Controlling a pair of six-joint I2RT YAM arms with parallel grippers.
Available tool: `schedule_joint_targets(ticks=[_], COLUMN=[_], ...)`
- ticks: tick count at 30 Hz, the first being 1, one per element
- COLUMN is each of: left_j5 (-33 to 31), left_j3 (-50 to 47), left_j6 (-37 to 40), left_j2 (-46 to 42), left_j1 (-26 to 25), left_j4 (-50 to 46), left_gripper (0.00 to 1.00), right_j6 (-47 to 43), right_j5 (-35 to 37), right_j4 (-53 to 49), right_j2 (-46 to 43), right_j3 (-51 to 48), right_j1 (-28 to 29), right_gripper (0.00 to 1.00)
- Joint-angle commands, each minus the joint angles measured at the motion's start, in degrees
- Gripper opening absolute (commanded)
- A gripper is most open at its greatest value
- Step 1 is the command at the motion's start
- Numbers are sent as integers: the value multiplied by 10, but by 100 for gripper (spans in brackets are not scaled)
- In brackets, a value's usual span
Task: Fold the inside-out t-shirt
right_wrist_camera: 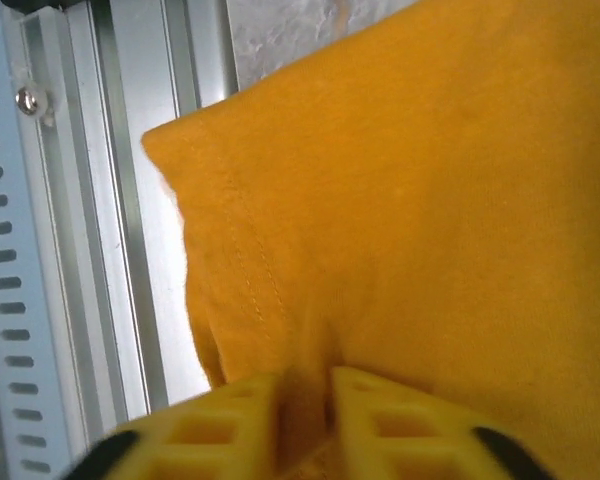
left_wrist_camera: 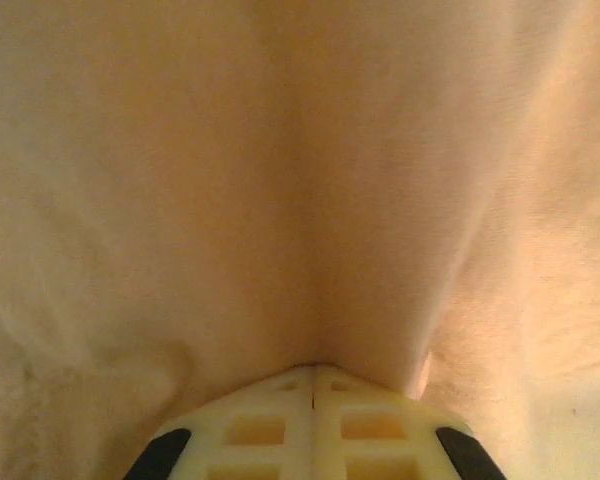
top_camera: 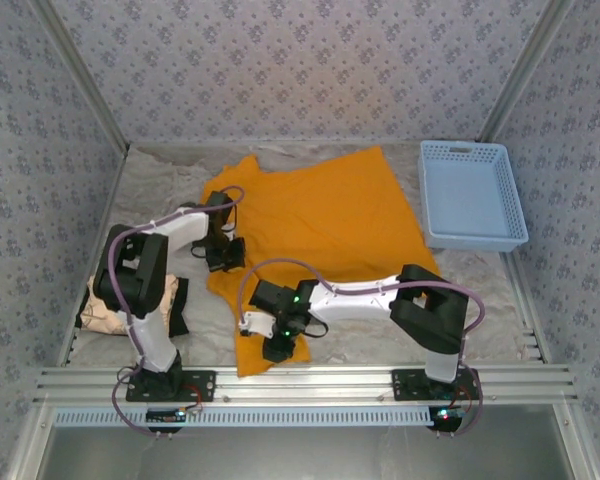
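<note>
The inside-out t-shirt (top_camera: 330, 215) lies spread over the middle of the table, plain orange with a hem corner near the front rail. My left gripper (top_camera: 225, 260) sits at the shirt's left edge. In the left wrist view its jaws (left_wrist_camera: 315, 368) are pressed together, and pale orange fabric (left_wrist_camera: 310, 200) puckers into the tips. My right gripper (top_camera: 279, 348) is at the shirt's near left corner. In the right wrist view it (right_wrist_camera: 305, 385) pinches a fold of the orange cloth (right_wrist_camera: 430, 200) just beside the stitched hem.
A light blue basket (top_camera: 472, 195) stands at the back right. A beige cloth with a black edge (top_camera: 105, 310) lies bunched by the left arm's base. The aluminium rail (top_camera: 300, 380) runs along the front edge, close to the held corner (right_wrist_camera: 110, 200).
</note>
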Motion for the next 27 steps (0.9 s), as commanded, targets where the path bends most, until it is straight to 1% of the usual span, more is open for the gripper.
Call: schedule_joint_targets(ticks=[1, 4, 6, 8, 10, 12, 13, 14, 15, 16, 17, 19, 22, 25, 27], left_j5=[-20, -73, -72, -64, -53, -35, -31, -32, -35, -40, -42, -54, -80, -118, -128], left_j3=[-64, -102, -113, -110, -100, -91, -85, -74, -60, -46, -34, -5, 45, 97, 114], left_j6=[-31, -26, -16, -8, -2, 3, 6, 9, 14, 18, 20, 23, 21, 11, -5], left_j2=[-48, -83, -88, -82, -72, -66, -63, -60, -55, -51, -49, -44, -23, 19, 48], left_j1=[-5, 8, 26, 36, 37, 37, 37, 37, 37, 37, 37, 38, 41, 49, 56], left_j4=[-17, -28, -21, -11, -4, 2, 2, 2, -2, -9, -13, -15, -21, -35, -31], left_gripper=[0, 0, 2, 15, 23, 26, 27, 28, 29, 29, 30, 31, 32, 32, 32], right_j6=[1, 0, -11, -19, -18, -8, -1, 5, 20, 39, 60, 121, 200, 255, 284], right_j5=[-21, -63, -75, -74, -83, -104, -108, -109, -96, -68, -37, 45, 133, 180, 204], right_j4=[2, 20, 11, -7, -11, 1, 9, 14, 21, 28, 34, 50, 69, 88, 93], right_j2=[-37, -75, -87, -84, -86, -109, -124, -137, -153, -166, -176, -190, -191, -188, -189], right_j3=[-37, -73, -86, -88, -92, -101, -105, -106, -107, -106, -105, -109, -123, -144, -161], right_j1=[-21, -43, -49, -49, -53, -64, -75, -87, -104, -126, -147, -202, -281, -351, -397], right_gripper=[10, 4, 1, 0, 8, 15, 22, 31, 43, 48, 50, 51, 52, 51, 51])
